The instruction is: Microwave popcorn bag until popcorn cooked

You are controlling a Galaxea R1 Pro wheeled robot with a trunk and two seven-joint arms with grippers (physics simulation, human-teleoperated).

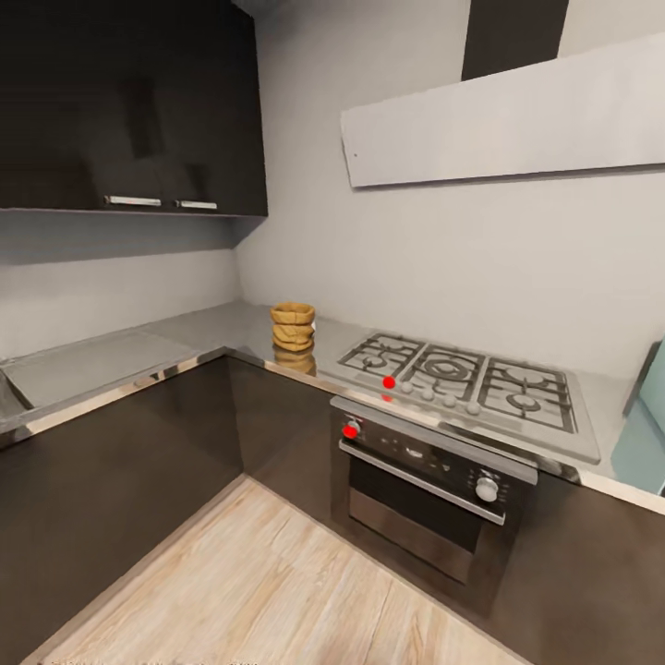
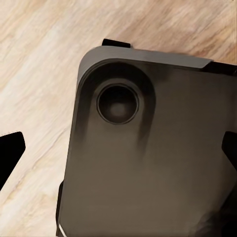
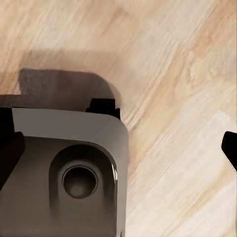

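Kitchen corner, approach phase: pale grey walls, dark brown cabinet fronts and a pale plank floor (image 1: 277, 582) between me and the long glossy grey steel-like countertop (image 1: 212, 332) that wraps the corner

Landmark: the steel gas hob with black grates (image 1: 457, 374), set into the countertop above the steel oven with a wide handle and a white knob (image 1: 429, 485). All places below are given from this hob

Far end of the counter past the hob, at the picture's edge: a pale mint-blue panel (image 1: 645, 420), which I judge to be part of the small boxy microwave; too little shows to read its door

Just beside the hob on its other side, toward the corner: the tall golden-brown paper popcorn bag with ringed folds and a rolled rim (image 1: 293, 326), upright, standing near the counter's front edge with its reflection beneath it. No popcorn can be made out inside

My left gripper (image 2: 118, 148) and right gripper (image 3: 118, 148) hang over the floor and my dark base (image 2: 148, 163), well apart from the counter; each shows dark fingertips at opposite edges of its wrist picture, so both stand wide with nothing between them

Step in hand, as I judge it: driving up to the bag. To do it well I should stop squarely before the cabinet beside the hob, keep clear of the oven handle, and raise an arm only once the bag is near, closing on its ringed middle so it stays upright
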